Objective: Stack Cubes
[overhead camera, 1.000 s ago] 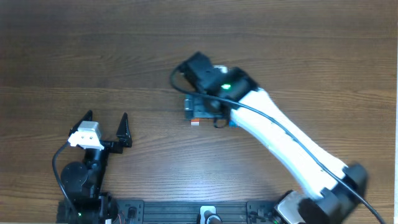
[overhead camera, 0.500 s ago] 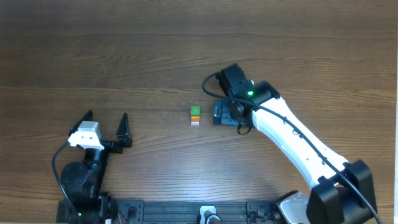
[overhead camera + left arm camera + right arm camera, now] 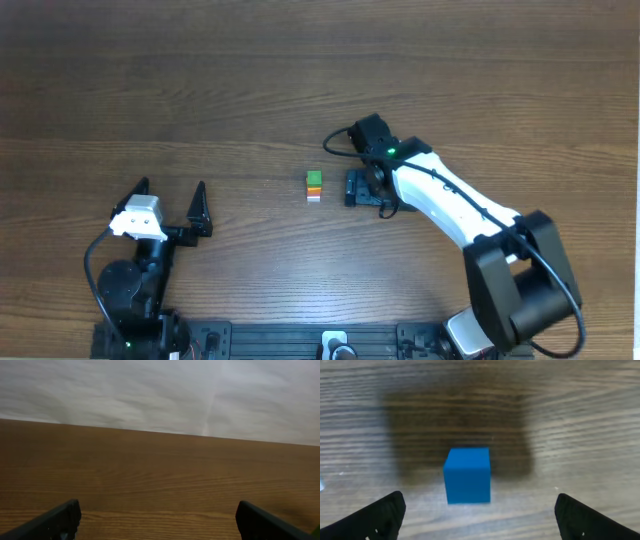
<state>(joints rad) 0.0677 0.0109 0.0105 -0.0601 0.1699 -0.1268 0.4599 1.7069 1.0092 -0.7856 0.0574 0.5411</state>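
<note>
A short stack, green on top of orange, stands mid-table while 1 blue cube lies loose on the wood near it, not yet added. The right gripper hangs above that cube with fingers spread wide and nothing in them, so a grasp, lift and placement appear to remain. The left gripper sits well apart, likewise spread and empty, over a brown wood-grain table backed by a pale, featureless wall.

Bare surface lies open on every side of the small cube stack except just to its right, where the right hand hangs spread over a blue cube.
</note>
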